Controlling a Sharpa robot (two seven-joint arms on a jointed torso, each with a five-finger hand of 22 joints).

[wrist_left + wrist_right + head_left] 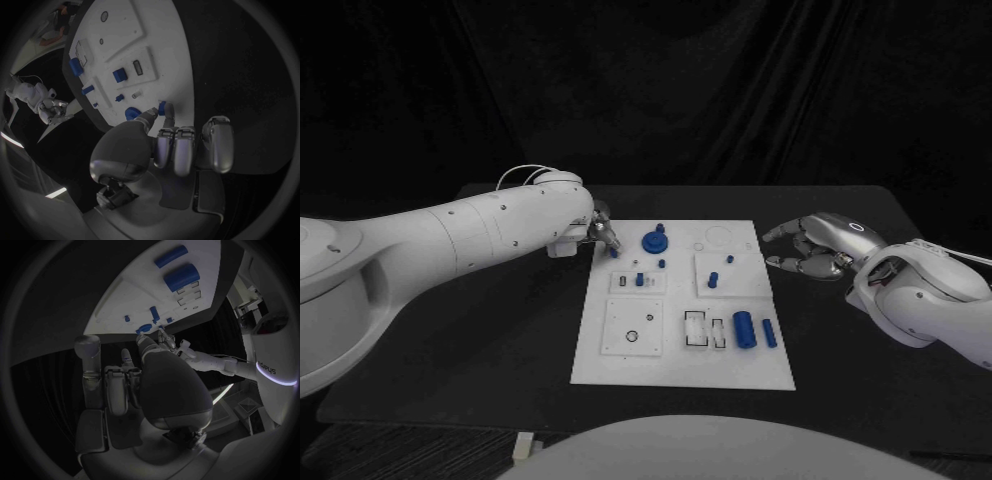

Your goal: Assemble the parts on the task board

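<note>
At the far left corner of the task board [678, 372], the left hand [596, 232] is seen with a small blue peg [613, 250] pinched at its fingertips; in the left wrist view the same peg [163, 107] is held just over the white surface, and whether it already touches the board cannot be told. Its placement is judged to be the step in hand.

Further right, a blue round knob [655, 240] stands upright in the far row, and one small blue piece is seated in the middle left panel. An upright blue piece [713, 279] stands in the middle right panel. These are judged as already fitted.

In the near row, the round hole panel [633, 329] and the rectangular slots [704, 329] are seen unfilled, while a large blue cylinder [743, 327] and a thinner blue rod [769, 333] lie loose beside them. These are judged as still to be assembled, so the task appears roughly half done.

Right of the board, the right hand [808, 247] hovers over the table [502, 330] with fingers curled and nothing held.
</note>
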